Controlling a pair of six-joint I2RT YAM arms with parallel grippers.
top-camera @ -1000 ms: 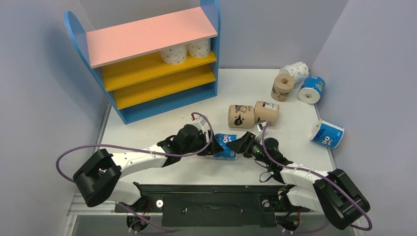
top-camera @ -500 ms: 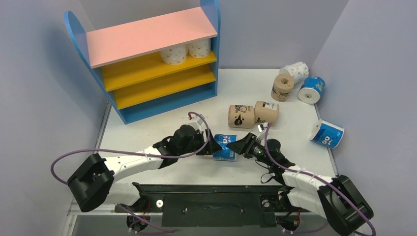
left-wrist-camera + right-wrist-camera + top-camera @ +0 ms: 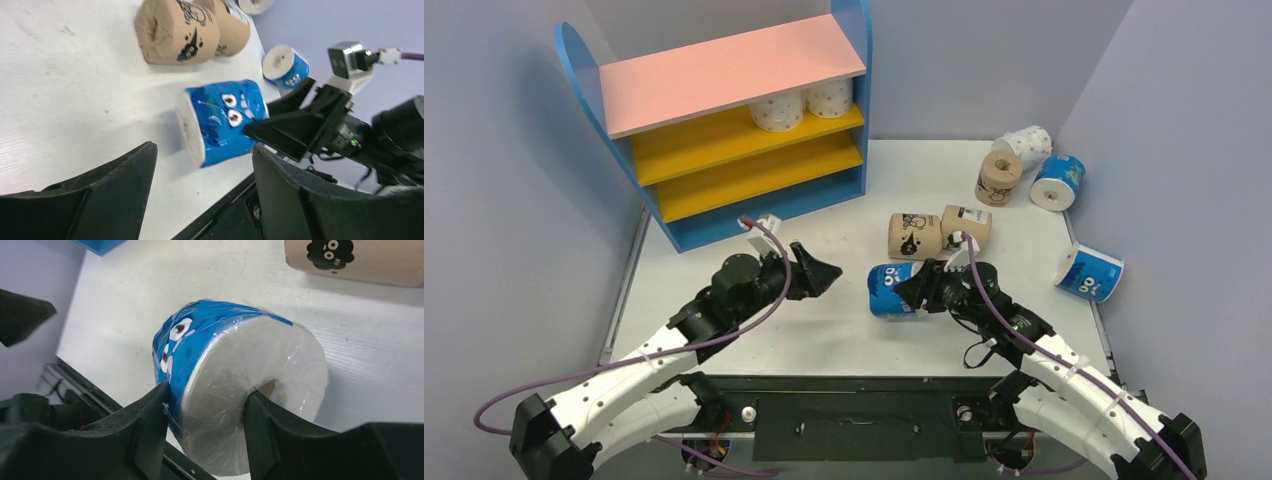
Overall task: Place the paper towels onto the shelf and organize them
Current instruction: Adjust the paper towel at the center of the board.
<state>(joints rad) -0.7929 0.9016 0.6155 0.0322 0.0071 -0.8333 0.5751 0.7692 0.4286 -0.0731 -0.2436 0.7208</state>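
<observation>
Right wrist view fills its centre with the blue-and-white plastic-wrapped paper towel roll [image 3: 220,355], tilted, its flat white end facing the camera. The right gripper [image 3: 205,407] holds it at a middling opening. One finger lies against the blue outer wrap at lower left. The other seems to reach into the hollow core, so the jaws pinch the roll's wall; whether it is clear of the white tabletop [image 3: 150,295] I cannot tell.

In the top view this roll sits just below centre. The left gripper [image 3: 822,270] is apart to its left, jaws spread and empty. The toy shelf with blue sides and a pink top [image 3: 724,75] stands at upper left, with two white dotted rolls [image 3: 777,110] on its upper yellow board.

The roll is probably light, soft and easily crushed, and its film looks slick. A wall pinch through the core looks secure if the squeeze stays gentle; a grip across the outer wrap might slip or dent it.
</observation>
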